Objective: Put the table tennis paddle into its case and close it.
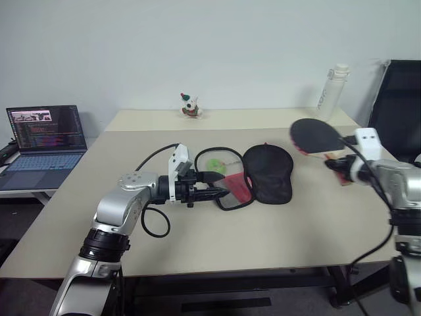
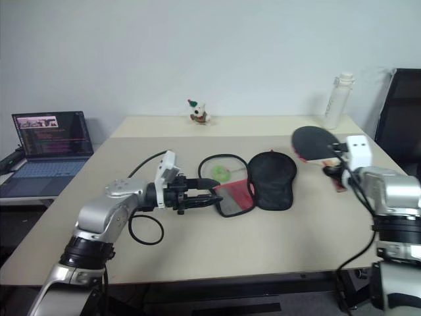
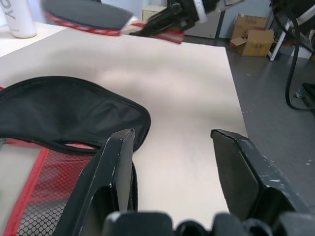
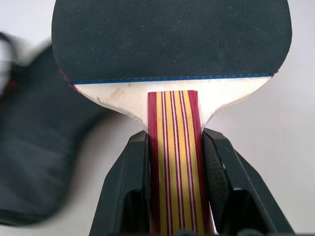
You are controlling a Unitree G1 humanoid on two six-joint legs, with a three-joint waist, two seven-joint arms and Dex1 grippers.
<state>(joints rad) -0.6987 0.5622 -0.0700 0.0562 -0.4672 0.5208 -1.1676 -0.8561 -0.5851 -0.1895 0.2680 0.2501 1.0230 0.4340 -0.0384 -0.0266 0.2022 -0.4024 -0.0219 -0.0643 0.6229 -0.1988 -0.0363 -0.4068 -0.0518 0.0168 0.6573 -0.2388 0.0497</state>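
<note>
The table tennis paddle [image 1: 314, 136] hangs above the table's right side, black face up. My right gripper [image 4: 174, 137] is shut on its striped wood-and-red handle [image 4: 173, 162]. The case [image 1: 268, 172] lies unzipped and spread at the table's middle. Its black half is on the right, and its red mesh half [image 1: 235, 187] is on the left with a green tag [image 1: 216, 164] behind it. My left gripper [image 1: 220, 191] stands open and level at the mesh half's left edge. One of its fingers [image 3: 115, 162] is over the mesh, and bare table shows between the fingers.
A white bottle [image 1: 332, 92] stands at the table's back right and a small toy figure [image 1: 191, 105] at the back middle. A laptop [image 1: 46, 138] sits on a side table to the left. A black chair [image 1: 401, 105] stands to the right. Cardboard boxes [image 3: 253, 42] lie on the floor.
</note>
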